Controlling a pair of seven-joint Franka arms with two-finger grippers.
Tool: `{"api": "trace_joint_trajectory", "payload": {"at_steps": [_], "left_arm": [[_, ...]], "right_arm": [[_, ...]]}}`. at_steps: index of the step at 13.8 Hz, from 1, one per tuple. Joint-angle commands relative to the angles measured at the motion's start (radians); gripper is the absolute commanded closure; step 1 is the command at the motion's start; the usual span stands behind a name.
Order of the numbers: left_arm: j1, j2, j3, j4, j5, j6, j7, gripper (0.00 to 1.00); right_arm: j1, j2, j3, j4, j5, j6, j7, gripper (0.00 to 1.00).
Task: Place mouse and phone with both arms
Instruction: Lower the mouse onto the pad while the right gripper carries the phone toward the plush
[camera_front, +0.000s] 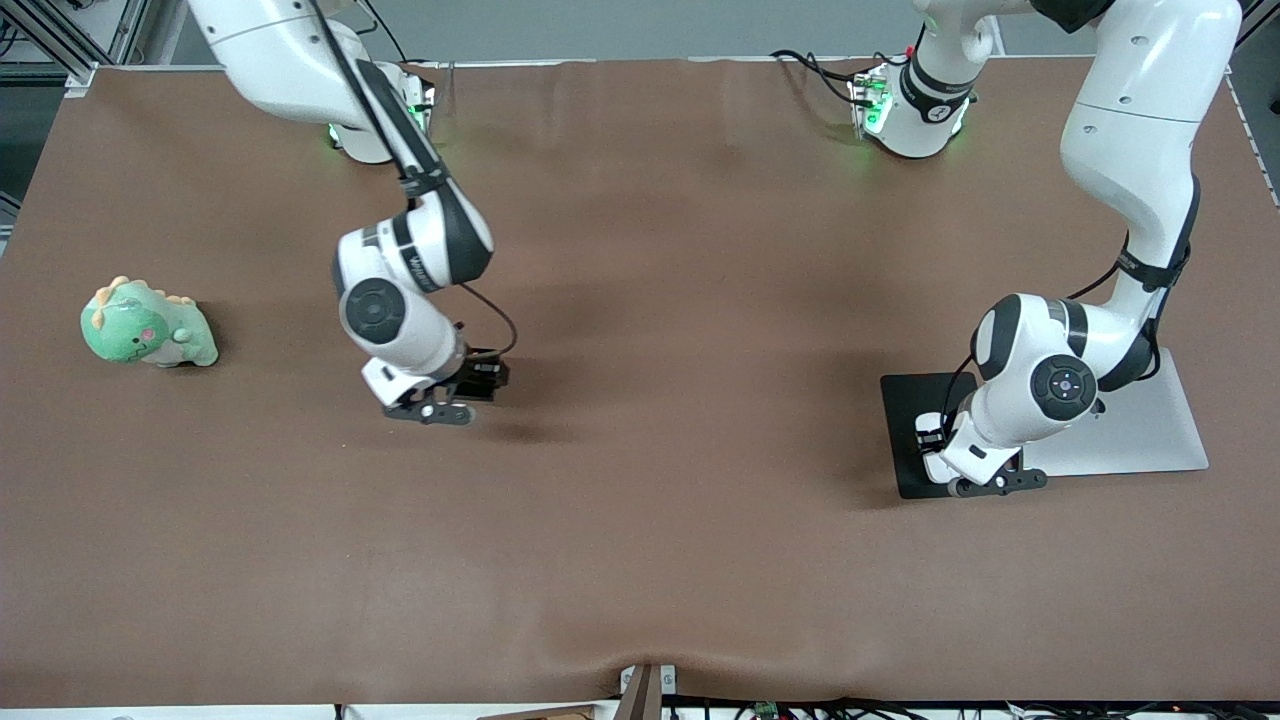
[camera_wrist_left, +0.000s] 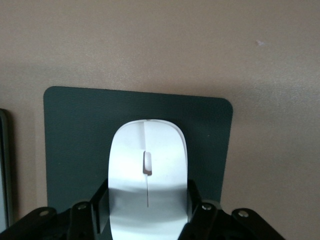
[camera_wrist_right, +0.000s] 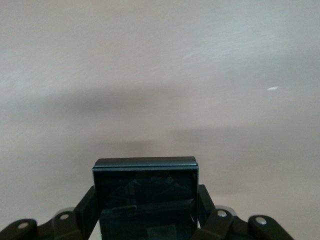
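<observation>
My left gripper (camera_front: 938, 442) is low over the matte black pad (camera_front: 905, 400) at the left arm's end of the table. In the left wrist view its jaws (camera_wrist_left: 148, 201) are shut on the sides of the white mouse (camera_wrist_left: 148, 150), which is over the pad (camera_wrist_left: 70, 130); I cannot tell whether it touches the pad. The arm partly hides the mouse in the front view. My right gripper (camera_front: 476, 388) is over bare table toward the right arm's end, shut on the black phone (camera_front: 490, 372). The right wrist view shows the phone (camera_wrist_right: 145, 185) between the fingers (camera_wrist_right: 146, 206).
A flat silver-grey plate (camera_front: 1150, 430) lies beside the black pad, its edge also showing in the left wrist view (camera_wrist_left: 4, 170). A green plush dinosaur (camera_front: 148, 325) sits near the right arm's end of the brown table (camera_front: 700, 540).
</observation>
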Motion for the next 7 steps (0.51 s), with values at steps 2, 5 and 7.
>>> {"api": "trace_joint_trajectory", "payload": {"at_steps": [2, 5, 7], "left_arm": [[0.018, 0.009, -0.015, -0.011, 0.029, 0.025, 0.007, 0.64], [0.015, 0.011, -0.015, -0.011, 0.029, 0.026, 0.005, 0.0], [0.015, 0.009, -0.015, -0.011, 0.029, 0.026, 0.005, 0.0]], "right_arm": [[-0.108, -0.054, 0.013, -0.045, -0.002, -0.049, -0.015, 1.0], [-0.206, -0.089, 0.014, -0.088, -0.002, -0.05, -0.096, 1.0], [-0.266, -0.092, 0.014, -0.099, -0.002, -0.05, -0.165, 1.0]]}}
